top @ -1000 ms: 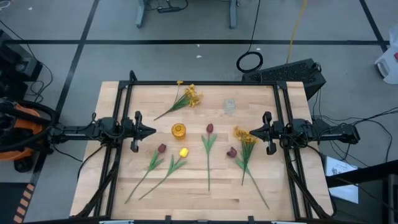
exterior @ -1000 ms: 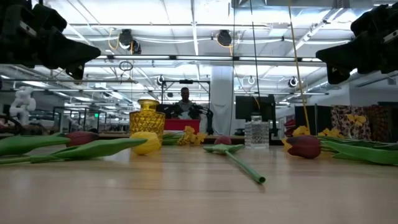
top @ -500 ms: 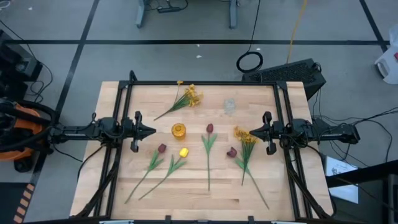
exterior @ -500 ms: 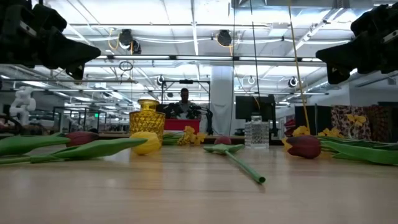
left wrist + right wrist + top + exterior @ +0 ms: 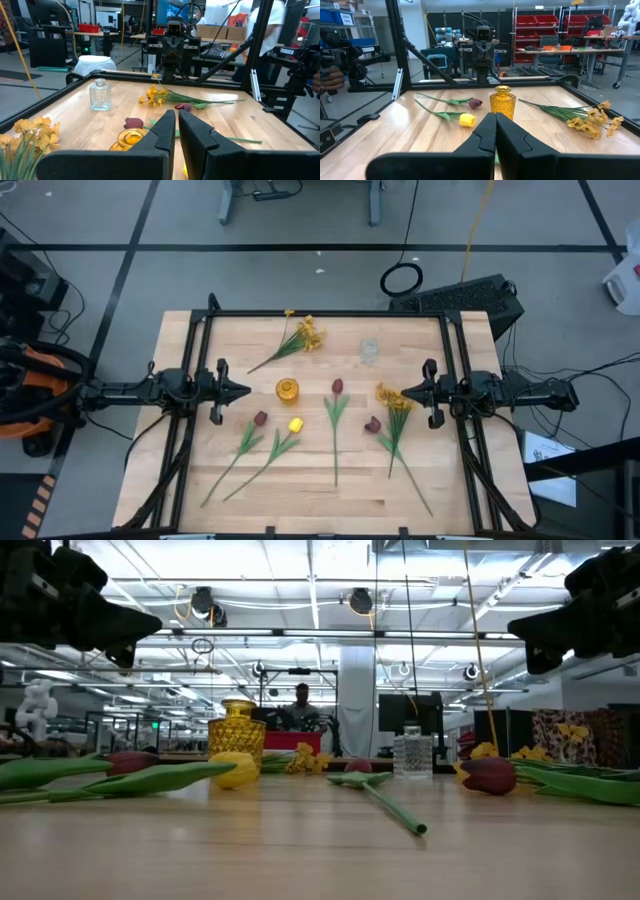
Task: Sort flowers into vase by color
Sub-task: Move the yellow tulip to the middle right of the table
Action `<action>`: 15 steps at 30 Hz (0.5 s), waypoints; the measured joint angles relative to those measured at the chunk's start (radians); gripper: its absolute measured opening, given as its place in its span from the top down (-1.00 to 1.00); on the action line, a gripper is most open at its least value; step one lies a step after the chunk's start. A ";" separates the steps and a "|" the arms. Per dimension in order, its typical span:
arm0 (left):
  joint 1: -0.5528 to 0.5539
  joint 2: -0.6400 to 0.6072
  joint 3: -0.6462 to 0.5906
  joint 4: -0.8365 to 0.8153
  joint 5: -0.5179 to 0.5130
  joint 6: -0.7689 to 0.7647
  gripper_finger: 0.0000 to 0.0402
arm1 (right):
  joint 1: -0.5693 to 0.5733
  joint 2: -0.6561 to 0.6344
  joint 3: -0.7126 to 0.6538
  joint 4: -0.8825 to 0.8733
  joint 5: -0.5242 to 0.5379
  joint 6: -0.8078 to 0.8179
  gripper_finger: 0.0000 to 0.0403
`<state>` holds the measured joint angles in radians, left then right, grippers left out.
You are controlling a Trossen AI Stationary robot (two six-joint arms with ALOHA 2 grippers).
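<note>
All the flowers lie flat on the wooden table. In the high view, three dark red tulips and a yellow tulip lie near the middle. One yellow spray lies toward the far edge, another on the right. An amber glass vase and a clear glass vase stand upright. My left gripper hovers shut left of the amber vase. My right gripper hovers shut beside the right spray's blossoms. Both are raised above the table.
A black frame runs along the table's far edge and down both sides. In the low view a green stem points toward the near edge, where bare wood lies. A person sits in the room far behind the table.
</note>
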<state>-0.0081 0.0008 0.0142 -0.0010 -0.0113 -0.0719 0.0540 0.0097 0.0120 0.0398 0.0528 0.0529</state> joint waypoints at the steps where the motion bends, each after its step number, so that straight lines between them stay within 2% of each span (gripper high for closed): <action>1: 0.000 0.000 0.000 0.000 0.000 0.000 0.84 | 0.000 0.000 0.000 0.007 0.000 0.001 1.00; 8: 0.000 0.000 0.000 0.000 0.000 0.000 0.84 | 0.000 0.002 0.027 0.059 0.000 -0.010 1.00; 15: 0.000 0.000 0.000 0.000 -0.001 0.001 0.84 | 0.000 0.051 0.162 -0.013 0.000 -0.031 1.00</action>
<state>-0.0079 0.0006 0.0140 -0.0010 -0.0120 -0.0711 0.0543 0.0607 0.1743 0.0269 0.0531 0.0223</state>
